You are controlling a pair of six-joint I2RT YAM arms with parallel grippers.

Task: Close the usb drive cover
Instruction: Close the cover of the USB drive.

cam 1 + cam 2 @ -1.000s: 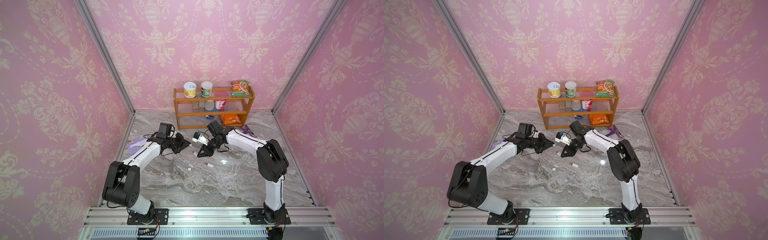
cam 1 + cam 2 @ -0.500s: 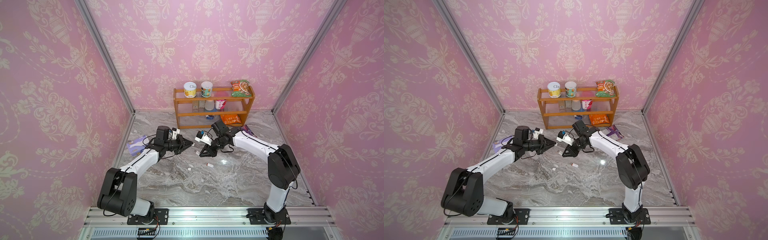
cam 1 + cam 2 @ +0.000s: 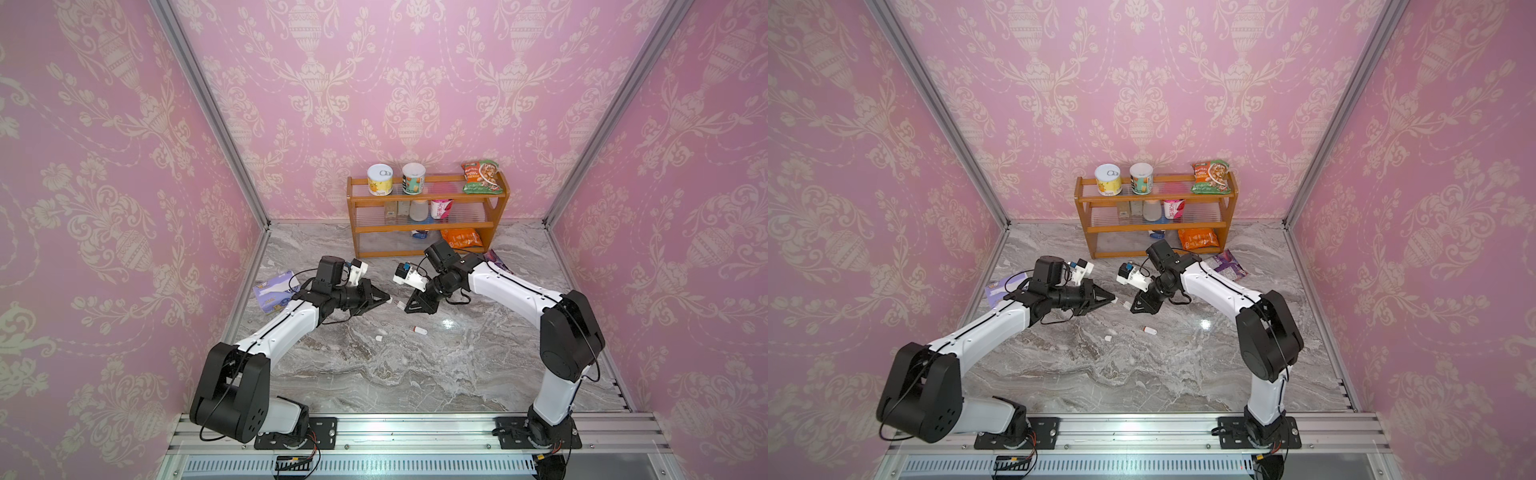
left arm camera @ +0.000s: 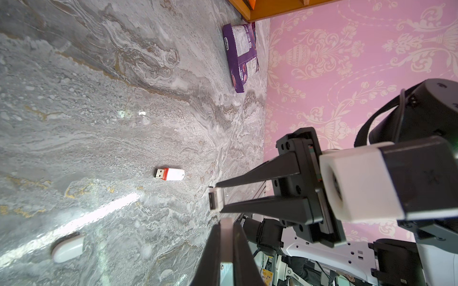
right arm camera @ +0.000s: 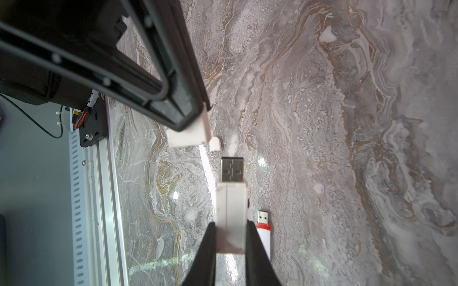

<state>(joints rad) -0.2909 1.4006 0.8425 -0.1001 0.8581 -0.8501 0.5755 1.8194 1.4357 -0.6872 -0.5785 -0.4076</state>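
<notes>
Right jaws clamp usb drive (image 5: 231,218); left jaws, cover (image 5: 188,135).

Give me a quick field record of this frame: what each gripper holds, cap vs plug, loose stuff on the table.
left gripper: shut on a white cap
right gripper: shut on a white usb drive, metal plug bare
cap to plug: near each other, gap between, not joined
table: second drive with a red band, uncapped; loose white cap lying apart from it
cover closed: no, not yet
</notes>
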